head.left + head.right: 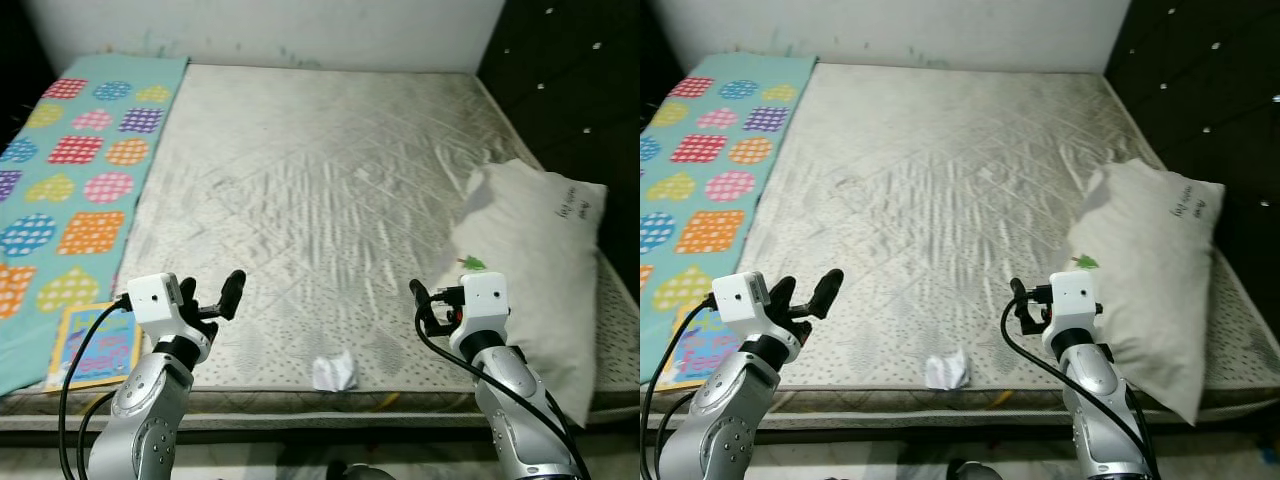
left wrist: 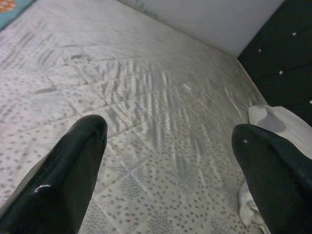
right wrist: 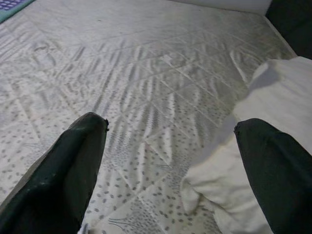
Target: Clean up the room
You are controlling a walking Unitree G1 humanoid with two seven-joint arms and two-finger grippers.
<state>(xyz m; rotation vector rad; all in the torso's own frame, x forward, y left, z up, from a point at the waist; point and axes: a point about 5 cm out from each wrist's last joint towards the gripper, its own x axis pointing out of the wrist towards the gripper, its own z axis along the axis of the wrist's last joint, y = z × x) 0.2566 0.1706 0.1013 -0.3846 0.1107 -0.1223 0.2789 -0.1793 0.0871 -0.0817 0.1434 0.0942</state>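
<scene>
Bed: a wide grey-white quilted mattress (image 1: 320, 190) with a stitched diamond pattern and dotted patches, seen from its side; a white wall runs along its far edge and a black studded panel (image 1: 570, 80) stands at 2 o'clock.
Crumpled paper: a small white crumpled wad of paper (image 1: 335, 372) lies on the mattress at 6 o'clock, near the front edge, between the two arms and apart from both.
Pillow: a large white soft pillow (image 1: 540, 260) with a small dark scribble and a little green mark lies at 3 o'clock along the right side of the mattress.
Mat: a turquoise cloth mat (image 1: 70, 170) printed with dotted hearts, circles and squares covers the strip from 9 to 10 o'clock.
Book: a flat yellow-edged picture book (image 1: 95, 345) rests on the near end of the mat at 8 o'clock, partly behind the left arm.
Left gripper (image 1: 212, 295): hovers over the mattress at 7 o'clock, black fingers (image 2: 63, 170) spread wide, nothing between them.
Right gripper (image 1: 423, 300): hovers at 5 o'clock just beside the pillow's near corner, fingers (image 3: 73, 165) parted and empty.
</scene>
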